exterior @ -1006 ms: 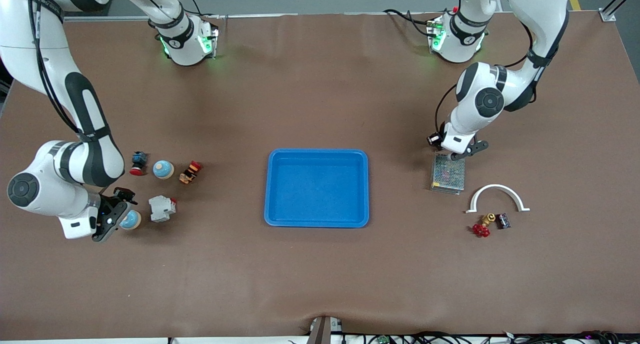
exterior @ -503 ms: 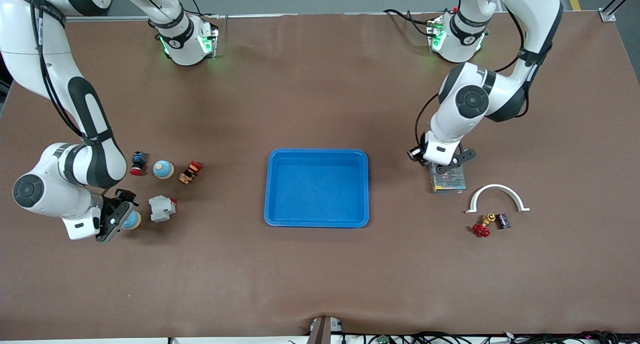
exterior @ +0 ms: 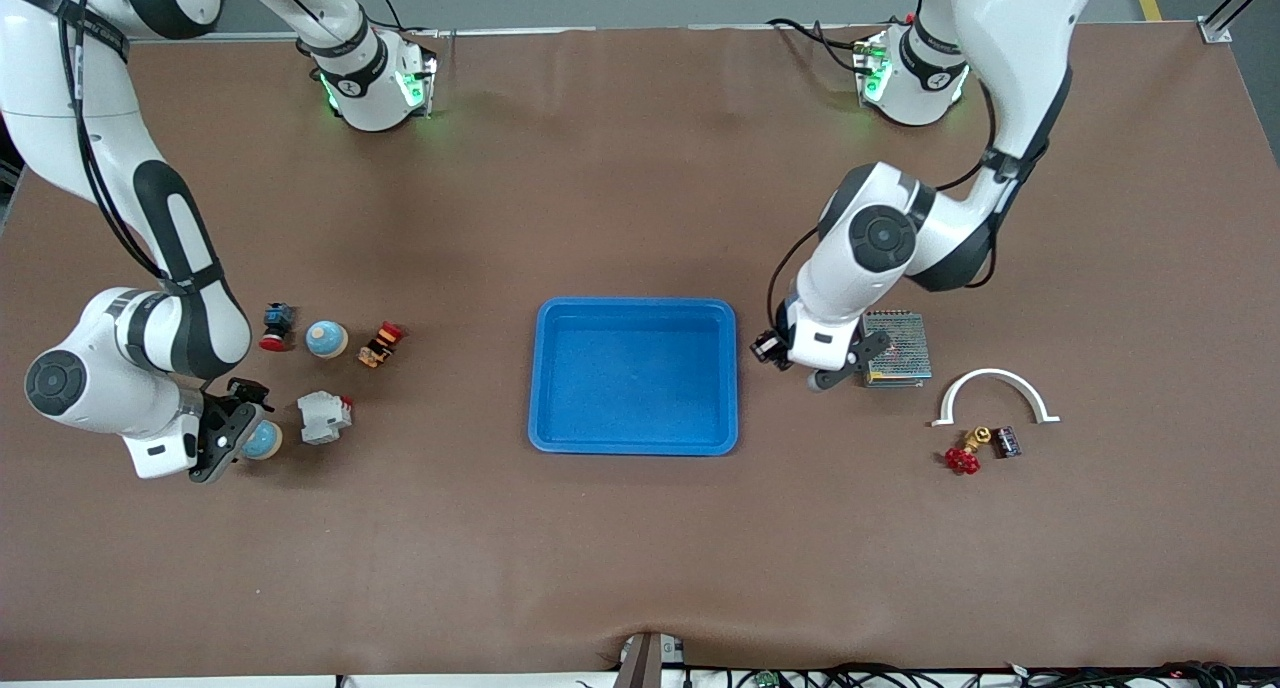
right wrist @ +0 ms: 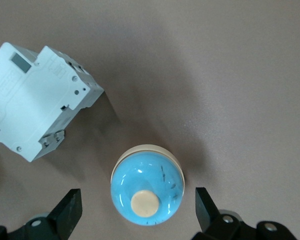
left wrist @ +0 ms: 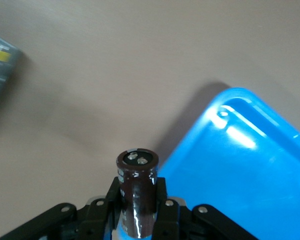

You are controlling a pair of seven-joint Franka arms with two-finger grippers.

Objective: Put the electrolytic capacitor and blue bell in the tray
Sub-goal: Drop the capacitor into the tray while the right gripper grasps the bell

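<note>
The blue tray (exterior: 634,376) at the counter's middle was empty, the left hand (left wrist: 138,210) gripped the electrolytic capacitor (left wrist: 137,192) beside its rim, and the right hand (right wrist: 138,212) stood open around the blue bell (right wrist: 147,191).

Bright even overhead light, soft shadows, glare on the tray (left wrist: 250,165).

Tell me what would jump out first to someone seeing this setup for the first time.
The bright-blue tray in the middle of the table draws the eye first. Beside it, the left end effector grips a dark brown electrolytic capacitor over the table by the tray's rim. At the right arm's end, the right end effector is open around a blue bell, beside a white circuit breaker.
</note>
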